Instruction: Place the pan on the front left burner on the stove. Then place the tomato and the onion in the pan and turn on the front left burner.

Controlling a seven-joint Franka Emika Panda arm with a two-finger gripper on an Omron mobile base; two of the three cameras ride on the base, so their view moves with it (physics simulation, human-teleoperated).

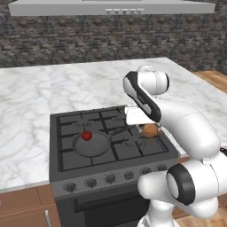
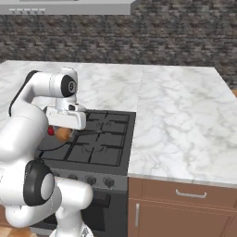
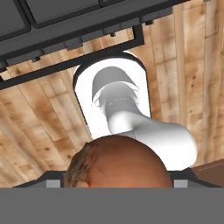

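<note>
1. Onion (image 3: 117, 161) sits clamped in the gripper (image 1: 148, 130), carried above the stove (image 1: 62, 177), right of the pan (image 1: 91, 144).
2. Pan rests on the front left burner (image 1: 74, 159); tomato (image 1: 87, 135) lies inside it.
3. Remaining: drop onion in, turn burner on.

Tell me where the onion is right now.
The onion is in the gripper, above the stove's right side, right of the pan holding the tomato.

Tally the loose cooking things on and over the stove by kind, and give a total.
Pans: 1, the pan on the front left burner
Tomatoes: 1, the tomato inside the pan
Onions: 1, the onion between the tool's fingers, above the stove's right side
Total: 3
</note>
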